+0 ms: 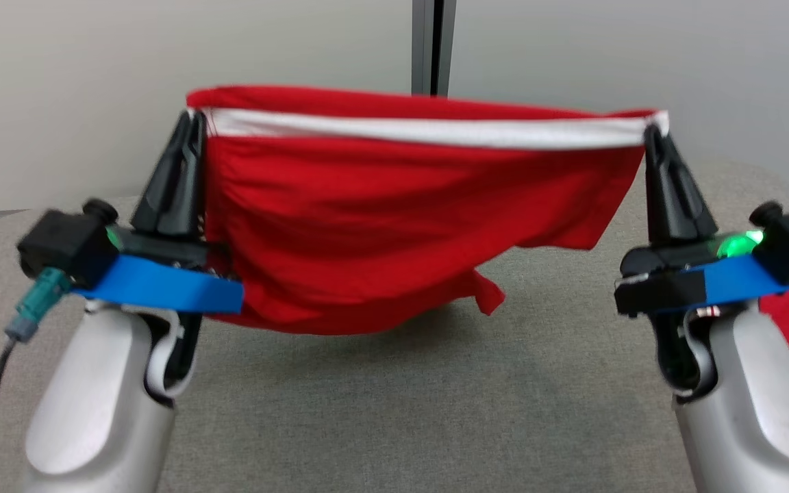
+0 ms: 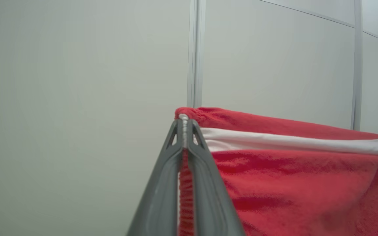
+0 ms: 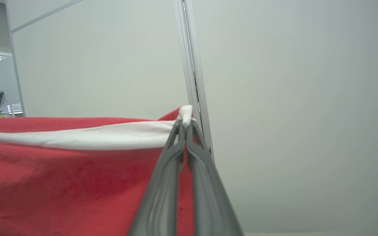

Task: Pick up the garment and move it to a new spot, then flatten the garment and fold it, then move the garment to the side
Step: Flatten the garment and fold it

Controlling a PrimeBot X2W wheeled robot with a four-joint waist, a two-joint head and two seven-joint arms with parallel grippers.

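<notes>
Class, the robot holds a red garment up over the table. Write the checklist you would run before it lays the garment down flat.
1. Left gripper shut on a corner of the garment: ok.
2. Right gripper shut on the other corner: ok.
3. White band stretched between them: ok.
4. Garment hanging smooth: not ok, creased, with a flap dangling.
5. Lower edge clear of the table: cannot tell.

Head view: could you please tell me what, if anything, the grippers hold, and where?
The garment, by its white-banded top edge: left gripper pinches one end, right gripper the other.
</notes>
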